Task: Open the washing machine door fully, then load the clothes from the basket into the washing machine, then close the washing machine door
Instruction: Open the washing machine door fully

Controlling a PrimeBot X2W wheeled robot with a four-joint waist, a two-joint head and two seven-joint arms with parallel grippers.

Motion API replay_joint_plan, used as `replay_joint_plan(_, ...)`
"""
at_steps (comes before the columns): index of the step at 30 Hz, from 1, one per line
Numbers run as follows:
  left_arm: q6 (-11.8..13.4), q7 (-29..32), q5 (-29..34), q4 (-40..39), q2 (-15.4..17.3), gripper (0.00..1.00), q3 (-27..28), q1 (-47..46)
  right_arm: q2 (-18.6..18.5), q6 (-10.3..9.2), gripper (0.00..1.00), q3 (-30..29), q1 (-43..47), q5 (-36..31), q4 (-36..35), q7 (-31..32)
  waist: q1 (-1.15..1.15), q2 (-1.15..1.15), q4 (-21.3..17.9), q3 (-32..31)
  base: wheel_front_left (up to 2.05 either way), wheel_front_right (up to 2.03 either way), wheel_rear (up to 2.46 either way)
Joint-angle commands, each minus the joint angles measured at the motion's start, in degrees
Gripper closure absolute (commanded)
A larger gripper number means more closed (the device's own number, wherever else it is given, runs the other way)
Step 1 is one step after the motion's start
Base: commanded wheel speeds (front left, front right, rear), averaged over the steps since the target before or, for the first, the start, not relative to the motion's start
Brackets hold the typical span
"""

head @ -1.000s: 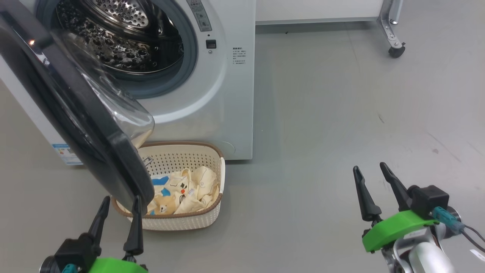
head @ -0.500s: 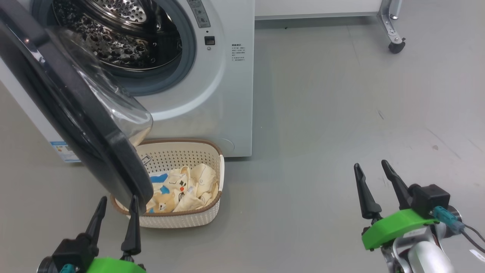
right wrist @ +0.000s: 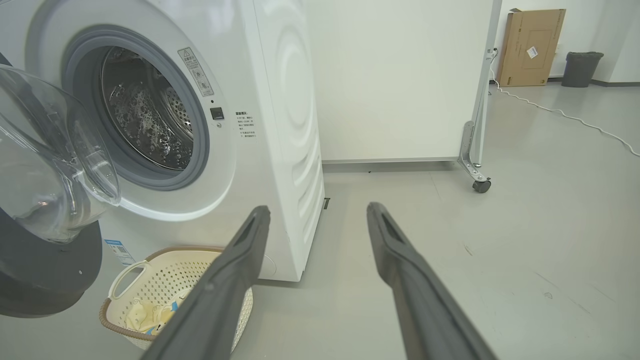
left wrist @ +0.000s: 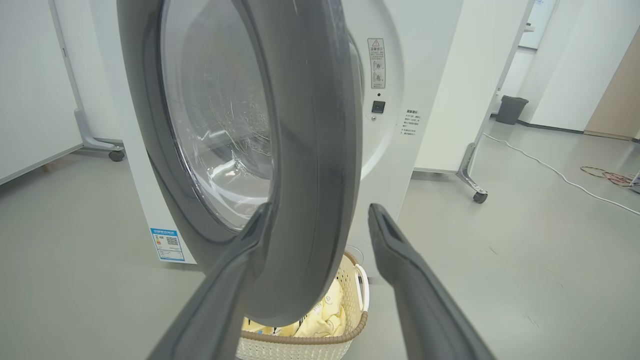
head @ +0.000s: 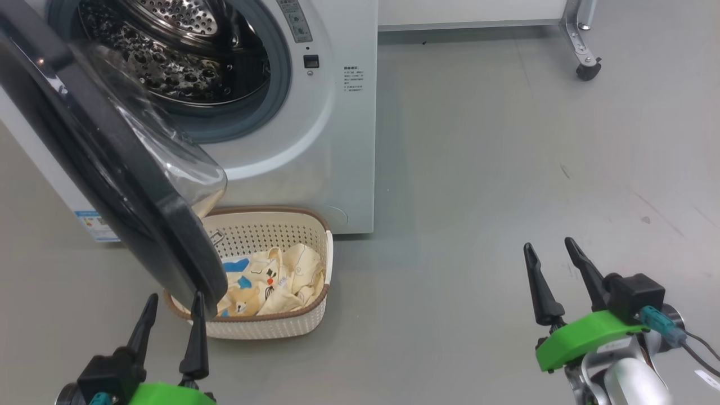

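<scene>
Washing machine door [head: 112, 169] half open, left gripper [head: 175, 295] nearest!
Its rim edge stands just ahead, in line with those parted fingers; right gripper [head: 547, 243], also parted, sits well aside.

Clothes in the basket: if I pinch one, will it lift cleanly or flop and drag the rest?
Probably floppy: the clothes lie crumpled and folded over each other. Likely light, being small thin garments. Since they overlap, one pinch may drag a neighbour up, and the basket looks light enough to shift.
</scene>
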Motion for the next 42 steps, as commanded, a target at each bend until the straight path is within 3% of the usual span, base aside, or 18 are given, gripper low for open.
replay_joint_plan(1,-0.2,-0.6,0.6,-1.5,0.3,0.0,2.2,-2.4,0.2,0.0,0.0,1.2,-1.9,-0.6,-1.9,-0.5,0.0,0.0,0.0,0.1,0.0,0.0,0.0)
replay_joint_plan(23,-0.3,-0.6,1.0,-1.4,0.1,0.0,2.3,-2.4,0.4,0.0,0.0,1.4,-2.0,-1.8,-1.7,-0.5,0.0,0.0,-0.1,0.4,0.0,0.0,0.0)
replay_joint_plan(24,-0.3,-0.6,1.0,-1.4,0.0,0.03,2.3,-2.5,0.3,0.0,0.0,1.5,-2.1,-2.0,-1.6,-0.5,0.0,0.0,-0.1,0.4,0.0,0.0,0.0)
replay_joint_plan(25,-0.3,-0.6,1.0,-1.4,0.0,0.36,2.3,-2.4,0.3,0.0,0.0,1.6,-2.1,-2.2,-1.5,-0.5,0.0,0.0,0.0,0.4,0.0,0.0,0.0)
replay_joint_plan(26,-0.3,-0.6,1.0,-1.3,0.0,0.89,2.3,-2.4,0.3,0.0,0.0,1.6,-2.1,-2.3,-1.5,-0.5,0.0,0.0,0.0,0.5,0.0,0.0,0.0)
replay_joint_plan(27,-0.3,-0.6,0.9,-1.3,0.0,1.0,2.2,-2.4,0.3,0.0,0.0,1.6,-2.1,-2.4,-1.5,-0.5,0.0,0.0,0.0,0.5,0.0,0.0,0.0)
replay_joint_plan(42,-0.3,-0.6,0.0,-2.5,0.6,1.0,3.2,-3.0,0.4,0.0,0.0,1.8,-2.4,-2.3,-1.3,-0.5,0.0,0.0,0.0,0.5,0.0,0.0,0.0)
